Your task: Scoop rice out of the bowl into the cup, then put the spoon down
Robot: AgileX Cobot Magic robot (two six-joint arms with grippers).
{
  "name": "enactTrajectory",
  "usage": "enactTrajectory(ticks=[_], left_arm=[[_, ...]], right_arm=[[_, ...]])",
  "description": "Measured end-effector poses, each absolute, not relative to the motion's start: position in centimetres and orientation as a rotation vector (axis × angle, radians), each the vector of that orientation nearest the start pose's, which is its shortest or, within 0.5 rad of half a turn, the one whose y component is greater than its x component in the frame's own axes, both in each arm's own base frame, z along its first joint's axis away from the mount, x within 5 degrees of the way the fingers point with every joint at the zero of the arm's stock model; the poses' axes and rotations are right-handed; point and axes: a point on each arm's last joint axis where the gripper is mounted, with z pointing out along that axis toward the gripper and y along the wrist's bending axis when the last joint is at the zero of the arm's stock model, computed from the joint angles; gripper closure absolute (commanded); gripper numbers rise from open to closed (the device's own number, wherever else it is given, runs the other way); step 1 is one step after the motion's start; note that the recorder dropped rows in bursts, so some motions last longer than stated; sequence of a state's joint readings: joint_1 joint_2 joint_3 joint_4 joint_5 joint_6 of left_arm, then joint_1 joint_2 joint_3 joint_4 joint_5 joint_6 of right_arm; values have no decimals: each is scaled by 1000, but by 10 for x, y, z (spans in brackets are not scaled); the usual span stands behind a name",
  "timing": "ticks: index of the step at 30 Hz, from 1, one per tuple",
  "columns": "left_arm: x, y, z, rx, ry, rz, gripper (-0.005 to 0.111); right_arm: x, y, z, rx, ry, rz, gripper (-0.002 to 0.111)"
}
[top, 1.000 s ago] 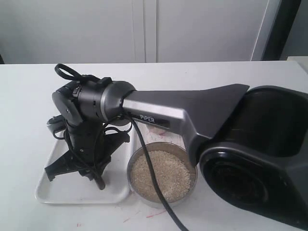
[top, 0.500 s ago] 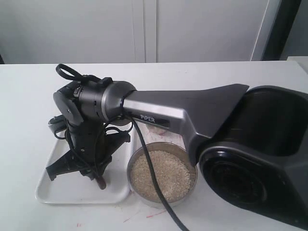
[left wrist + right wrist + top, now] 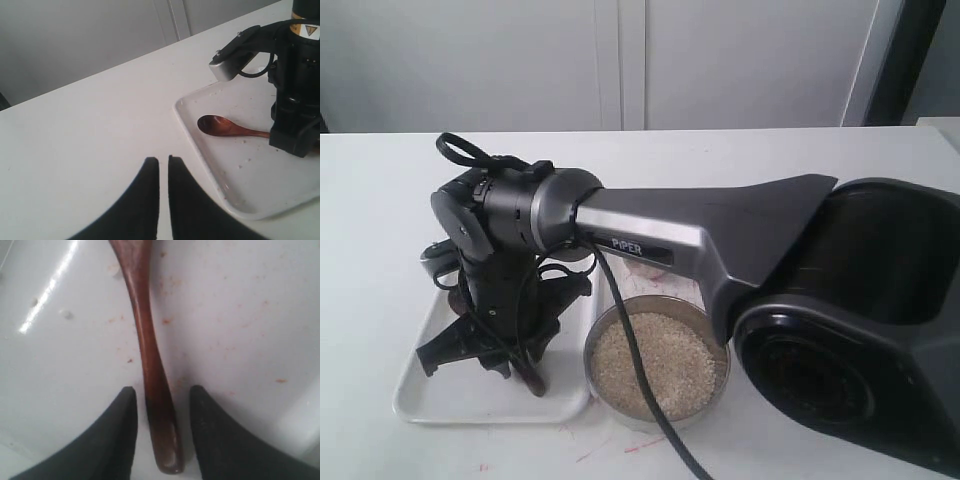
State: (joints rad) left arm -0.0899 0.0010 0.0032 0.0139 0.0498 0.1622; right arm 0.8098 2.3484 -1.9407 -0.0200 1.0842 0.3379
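The reddish-brown wooden spoon (image 3: 212, 124) lies flat on the white tray (image 3: 240, 170), its round bowl toward the tray's far end. My right gripper (image 3: 162, 390) stands low over the tray, open. The spoon handle (image 3: 150, 365) runs between its jaws with a gap on each side. In the exterior view the handle's end (image 3: 533, 380) pokes out below that gripper (image 3: 520, 372). The steel bowl (image 3: 592, 352), full of rice (image 3: 685, 360), sits just right of the tray. My left gripper (image 3: 163, 159) hovers over bare table beside the tray, slightly open and holding nothing. The cup is mostly hidden behind the right arm.
The right arm (image 3: 720, 235) reaches across the middle, over the bowl, and its cable (image 3: 640, 380) hangs across the rice. The tray floor (image 3: 240, 315) carries scattered specks. A wall of white cabinet doors (image 3: 620, 60) stands behind the table.
The right jaws have spread apart and let go of the spoon handle, which now rests on the tray. The arm has barely shifted.
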Motion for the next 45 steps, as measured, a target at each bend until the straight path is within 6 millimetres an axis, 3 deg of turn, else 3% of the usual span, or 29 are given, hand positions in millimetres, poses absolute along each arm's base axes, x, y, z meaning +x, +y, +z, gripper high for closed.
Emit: enactTrajectory(ticks=[7, 9, 15, 19, 22, 24, 30, 34, 41, 45], left_arm=[[56, -5, 208, 203, 1524, 69, 92], [56, -5, 208, 203, 1524, 69, 92], [56, -5, 208, 203, 1524, 69, 92], [56, -5, 208, 203, 1524, 69, 92], [56, -5, 208, 203, 1524, 69, 92], [56, -5, 208, 203, 1524, 69, 92], [56, -5, 208, 203, 1524, 69, 92], [56, -5, 208, 203, 1524, 69, 92], [56, -5, 208, 203, 1524, 69, 92], [56, -5, 208, 203, 1524, 69, 92]], right_arm=[[338, 352, 151, -704, 2877, 137, 67], [339, 354, 162, -691, 2839, 175, 67], [338, 354, 216, -625, 2690, 317, 68], [328, 343, 284, -620, 2527, 419, 87], [313, 328, 335, -676, 2400, 455, 107], [299, 313, 371, -710, 2325, 470, 108], [263, 275, 435, -732, 2195, 498, 108], [237, 248, 462, -741, 2144, 509, 108], [191, 200, 493, -760, 2061, 514, 108], [150, 157, 510, -768, 1970, 522, 108]])
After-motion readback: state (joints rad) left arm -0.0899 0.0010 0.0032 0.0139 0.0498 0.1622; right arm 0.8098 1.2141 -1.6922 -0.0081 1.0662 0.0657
